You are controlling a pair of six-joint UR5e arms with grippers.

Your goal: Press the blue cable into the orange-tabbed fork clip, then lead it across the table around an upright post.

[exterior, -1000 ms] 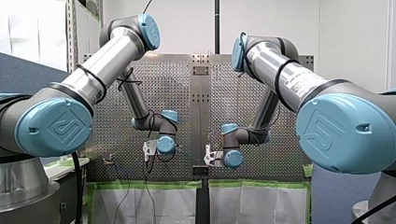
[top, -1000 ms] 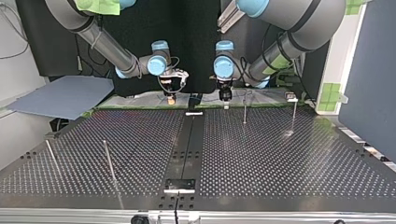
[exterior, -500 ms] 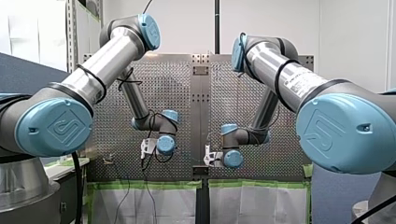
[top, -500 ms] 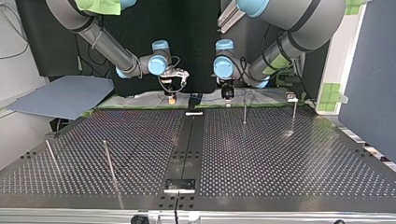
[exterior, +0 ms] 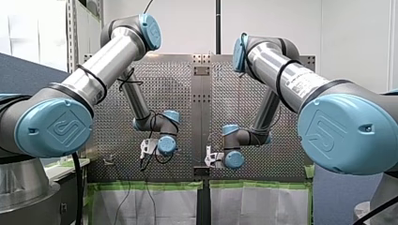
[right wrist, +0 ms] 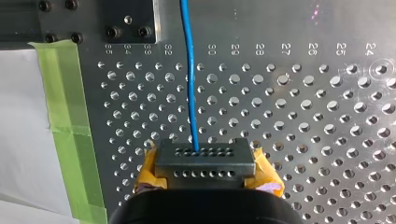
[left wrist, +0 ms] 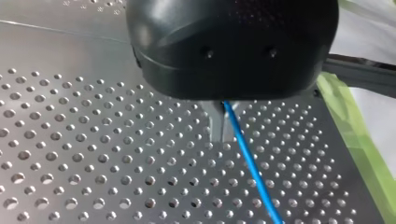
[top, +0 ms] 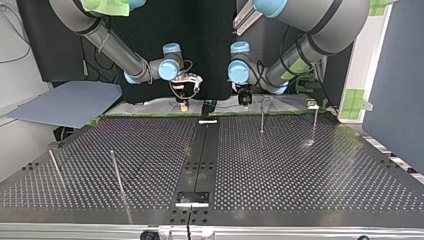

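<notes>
both hold the blue cable (left wrist: pixel 247 154): my left gripper (left wrist: pixel 223 123) and my right gripper (right wrist: pixel 204 158) have fingers clamped on it, cable running ahead. pulling apart could slip it loose.

The table (right wrist: pixel 327 116) is brushed metal with a dull sheen. The blue cable (right wrist: pixel 189 70) has a smooth, glossy plastic jacket, and my left gripper (left wrist: pixel 223 133) has a matt black plastic housing.
</notes>
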